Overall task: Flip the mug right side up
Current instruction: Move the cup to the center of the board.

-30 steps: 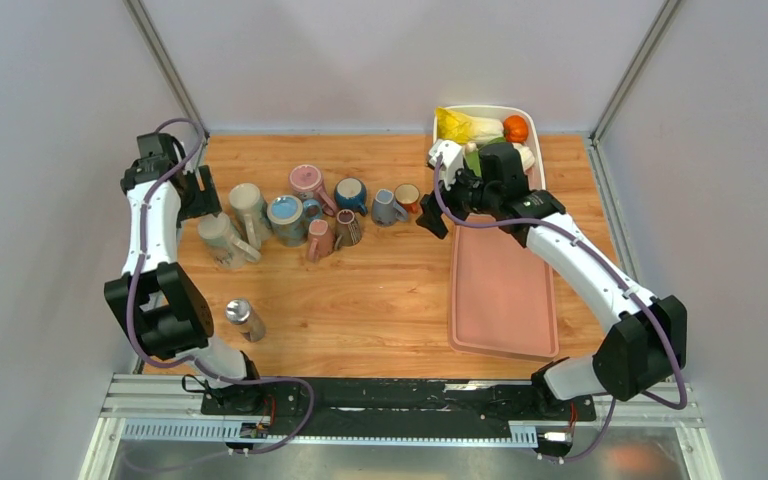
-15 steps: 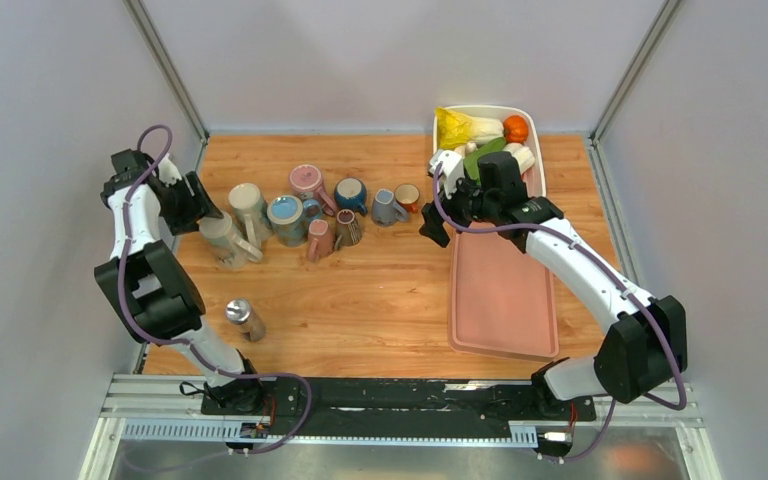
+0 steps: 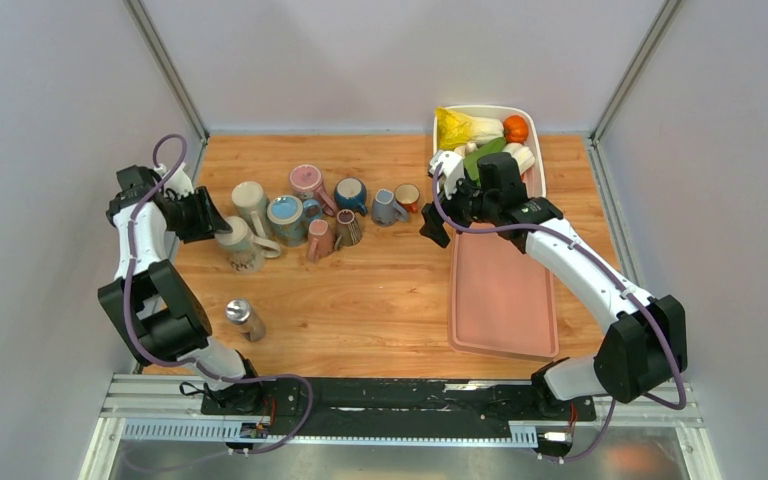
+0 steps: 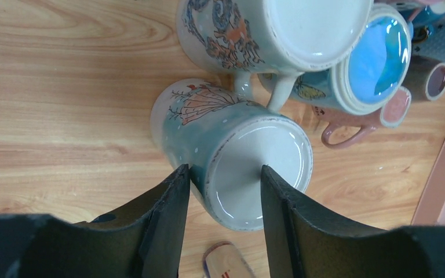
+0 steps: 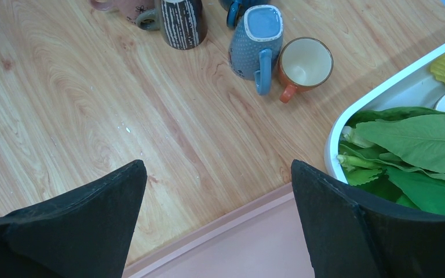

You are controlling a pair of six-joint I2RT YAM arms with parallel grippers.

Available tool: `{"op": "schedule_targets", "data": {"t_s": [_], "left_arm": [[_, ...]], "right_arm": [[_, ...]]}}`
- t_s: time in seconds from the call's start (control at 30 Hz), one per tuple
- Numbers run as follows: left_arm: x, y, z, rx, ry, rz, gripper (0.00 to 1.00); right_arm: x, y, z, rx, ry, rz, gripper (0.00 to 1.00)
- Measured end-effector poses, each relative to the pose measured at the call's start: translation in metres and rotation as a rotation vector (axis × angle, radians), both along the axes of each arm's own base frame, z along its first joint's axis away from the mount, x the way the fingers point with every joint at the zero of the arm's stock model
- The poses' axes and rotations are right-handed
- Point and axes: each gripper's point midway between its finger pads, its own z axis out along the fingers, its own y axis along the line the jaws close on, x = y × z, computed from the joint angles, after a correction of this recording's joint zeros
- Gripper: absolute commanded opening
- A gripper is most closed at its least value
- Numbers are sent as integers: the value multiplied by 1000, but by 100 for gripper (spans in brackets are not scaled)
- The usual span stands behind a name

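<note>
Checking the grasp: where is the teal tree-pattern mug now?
Top view: the teal mug sits at the table's left, at the left claw, just nearer than the cream floral mug.

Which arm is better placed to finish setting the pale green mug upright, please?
Left. The left claw is at the upturned base of the pale green mug, with neither finger inside. The right claw hangs open by the pink tray, across the table from that mug.

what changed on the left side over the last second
The left gripper swung left, then came in onto the pale green mug, at its upturned base. The mug shifted slightly right, handle now pointing right. The right gripper, the other mugs and the bottle stayed put.
</note>
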Motion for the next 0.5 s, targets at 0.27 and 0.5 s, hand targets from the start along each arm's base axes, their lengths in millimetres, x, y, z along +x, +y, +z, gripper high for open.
{"op": "schedule_targets", "data": {"t_s": [0.27, 0.5], "left_arm": [[-15, -7, 0, 39, -25, -81, 72], [-27, -9, 3, 99, -74, -69, 80]], "right_arm": [[0, 0, -1, 3, 8, -3, 100], [0, 1, -1, 5, 9, -5, 100]]}}
